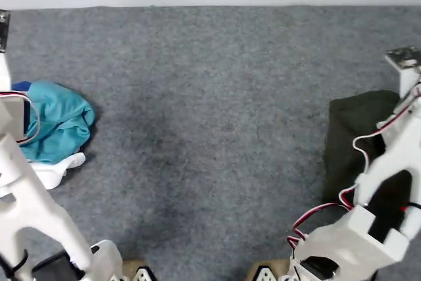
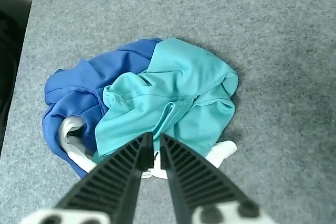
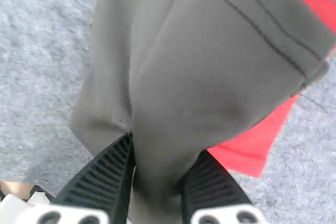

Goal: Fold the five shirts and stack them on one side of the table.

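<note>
A crumpled pile lies at the table's left side: a teal shirt on top, a blue shirt beside it and a white shirt sticking out underneath. My left gripper hangs high above the teal shirt's near edge, shut with nothing between its fingers. At the right side a dark grey shirt lies over a red shirt. My right gripper is shut on a fold of the dark grey shirt.
Grey carpet-like cloth covers the table, and its wide middle stretch is bare. The table's far edge meets a pale wall. Both arm bases stand at the near edge.
</note>
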Robot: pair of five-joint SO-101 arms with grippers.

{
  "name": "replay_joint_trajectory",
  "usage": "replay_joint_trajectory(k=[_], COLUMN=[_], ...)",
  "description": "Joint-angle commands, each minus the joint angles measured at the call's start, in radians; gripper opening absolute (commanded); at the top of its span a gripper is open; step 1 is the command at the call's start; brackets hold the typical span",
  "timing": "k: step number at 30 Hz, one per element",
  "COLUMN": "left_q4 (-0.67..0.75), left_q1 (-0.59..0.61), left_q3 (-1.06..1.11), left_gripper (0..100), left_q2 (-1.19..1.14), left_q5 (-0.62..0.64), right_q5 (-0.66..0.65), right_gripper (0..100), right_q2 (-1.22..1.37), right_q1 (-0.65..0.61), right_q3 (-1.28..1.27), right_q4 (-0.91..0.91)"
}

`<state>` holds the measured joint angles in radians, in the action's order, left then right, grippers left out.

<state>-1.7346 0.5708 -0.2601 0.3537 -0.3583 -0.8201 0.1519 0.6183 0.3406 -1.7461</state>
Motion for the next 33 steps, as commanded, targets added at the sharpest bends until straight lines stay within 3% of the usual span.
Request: replay_joint_trajectory(k=[1, 11, 13, 17, 19, 25, 29, 33], left_q4=[-0.020, -0.020, -0.020, -0.020, -0.020, -0.020, -0.020, -0.020], left_q1=[0.000, 0.005, 0.005, 0.003, 0.002, 0.005, 0.005, 0.005], left_q3=[-0.004, -0.004, -0.004, -0.004, -0.004, -0.004, -0.004, -0.004], left_gripper=[3, 3, 3, 3, 3, 3, 3, 3], left_q2=[0.060, 0.075, 0.075, 0.075, 0.075, 0.075, 0.075, 0.075], left_q5=[-0.005, -0.005, -0.005, -0.005, -0.005, -0.005, -0.005, -0.003], right_q5=[-0.009, -0.011, -0.011, -0.005, 0.000, 0.063, 0.060, 0.071], right_gripper=[0.9, 1.6, 6.5, 28.0, 31.8, 22.9, 0.9, 2.1], right_q2=[-0.067, 0.097, 0.131, 0.139, 0.102, 0.007, 0.022, 0.081], right_q1=[0.051, 0.111, 0.124, 0.147, 0.151, 0.130, 0.081, 0.015], right_q3=[0.069, 0.075, 0.075, 0.077, 0.077, 0.072, 0.069, 0.069], right_q4=[0.028, 0.236, 0.277, 0.305, 0.298, 0.280, 0.263, 0.237])
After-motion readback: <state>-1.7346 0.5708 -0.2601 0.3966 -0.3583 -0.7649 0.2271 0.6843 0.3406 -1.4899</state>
